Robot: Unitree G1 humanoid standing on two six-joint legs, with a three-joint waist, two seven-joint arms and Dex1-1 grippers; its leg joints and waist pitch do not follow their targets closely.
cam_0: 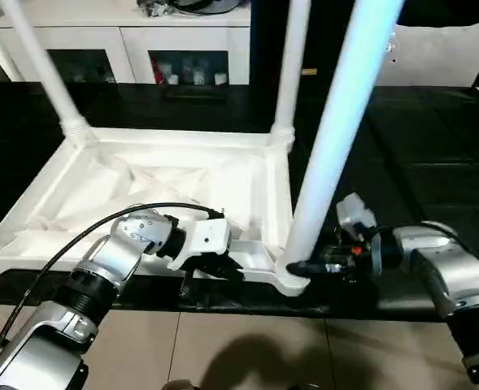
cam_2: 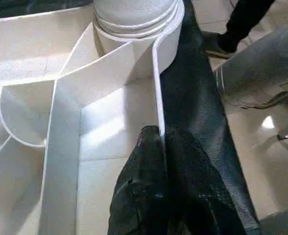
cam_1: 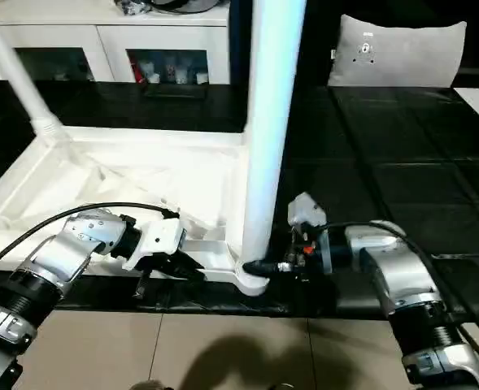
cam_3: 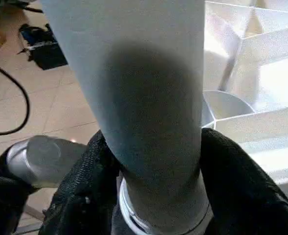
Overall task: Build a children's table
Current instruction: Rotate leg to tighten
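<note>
Three white legs stand upright in the corner sockets of the upturned table top, which lies ribbed side up on a black mat before the white cabinet. The near leg rises from the top's near corner socket. The right pincer is clasped round this leg's base just above the socket, one black finger on either side. The left pincer is pinched tight on the top's thin near rim, beside that same socket. A grey cushion leans beyond the mat.
</note>
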